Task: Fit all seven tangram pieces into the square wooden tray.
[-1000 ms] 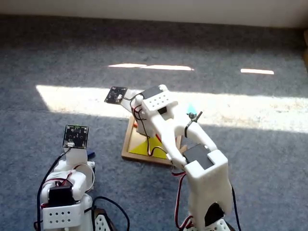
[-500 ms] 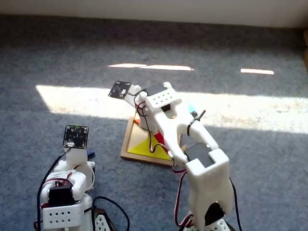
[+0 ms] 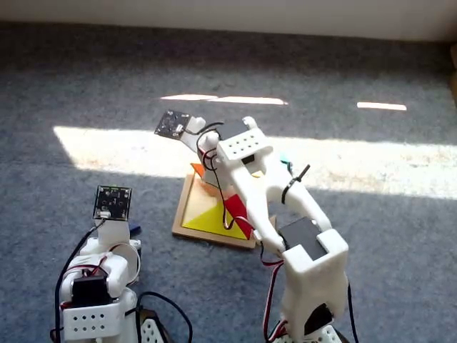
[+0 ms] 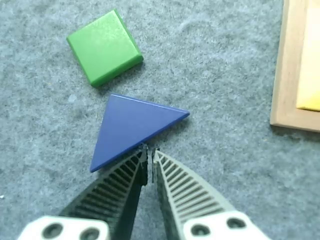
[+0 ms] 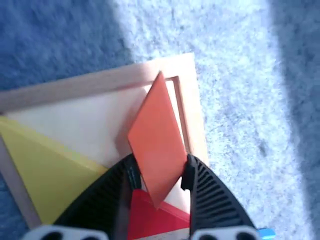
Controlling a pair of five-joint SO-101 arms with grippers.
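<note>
Right claw [image 5: 159, 175]: grips one orange parallelogram [image 5: 156, 142] over square wooden tray [image 5: 192, 115] | left claw [image 4: 149, 152]: closed, beside one blue triangle [image 4: 132, 127], one green square [image 4: 104, 46]

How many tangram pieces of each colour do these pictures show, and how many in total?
Green square: 1
Blue triangle: 1
Yellow triangle: 1
Red piece: 1
Orange parallelogram, held in the right pincer: 1
Light blue piece, mostly hidden: 1
Total: 6
</note>
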